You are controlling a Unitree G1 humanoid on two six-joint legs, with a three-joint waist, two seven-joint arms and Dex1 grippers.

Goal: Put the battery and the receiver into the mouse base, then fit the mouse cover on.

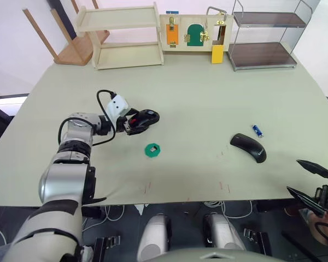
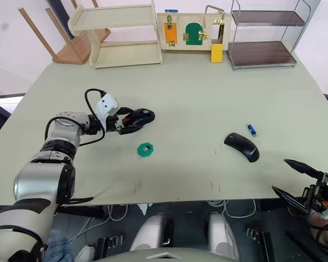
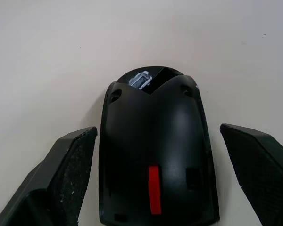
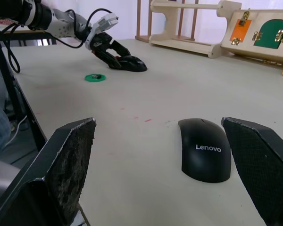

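Left hand (image 1: 135, 123) open astride mouse base (image 1: 144, 119); right hand (image 2: 302, 180) open, near mouse cover (image 1: 248, 147), battery (image 1: 257, 131) just beyond.

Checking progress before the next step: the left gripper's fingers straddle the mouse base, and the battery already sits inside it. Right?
Not quite. The left gripper does straddle the mouse base, fingers open on either side, but the battery is not inside it. The left eye view shows it lying on the table, just beyond the mouse cover, on the robot's right.
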